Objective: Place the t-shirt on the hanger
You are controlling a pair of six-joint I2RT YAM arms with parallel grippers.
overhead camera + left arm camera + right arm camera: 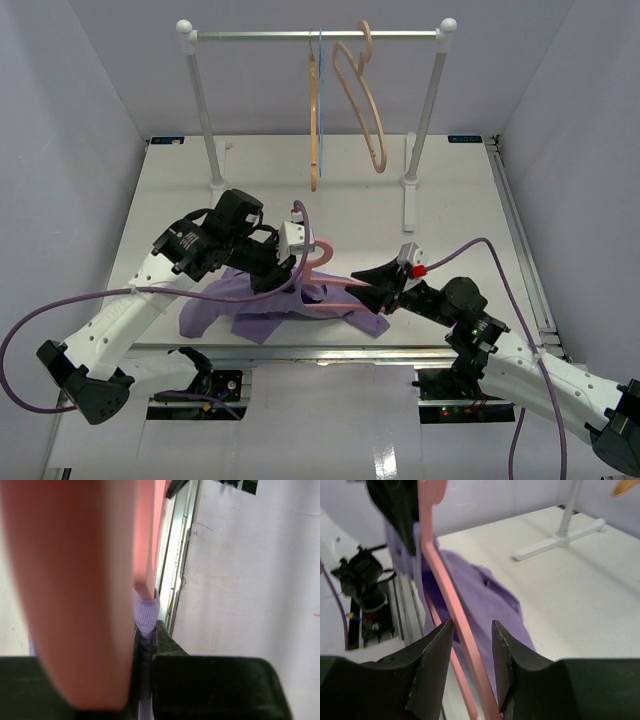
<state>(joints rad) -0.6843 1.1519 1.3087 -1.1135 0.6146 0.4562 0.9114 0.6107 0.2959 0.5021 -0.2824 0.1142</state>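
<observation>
Your left gripper (285,268) is pinched almost fully closed on a fold of the t-shirt (250,315). Its wrist view shows lavender cloth squeezed in the thin slit between the two black fingers (215,680), with the hanger (440,575) blurred and close against one side of them. Whether that gripper also has pink plastic in its bite, you cannot tell.

Your right gripper (472,625) stands astride one pink arm of the hanger. Its jaws are set wider than the bar, with a gap showing on one side, and whether they truly bear on it cannot be read.

What the next move turns on is the hanger's long axis. It runs straight from one gripper to the other, hook end by the left gripper, shoulder end between the right one's jaws. The shirt sags below that bar in a crumpled heap onto the table (450,200), thickest under the left gripper and thinning out just ahead of the right gripper's tips. That makes your left arm the one nearer the bulk of the cloth. Whether the bar already passes inside the shirt cannot be told. Judging by the bunching, the shirt is not yet spread over both shoulders, so drawing cloth along the axis looks the likely step.
</observation>
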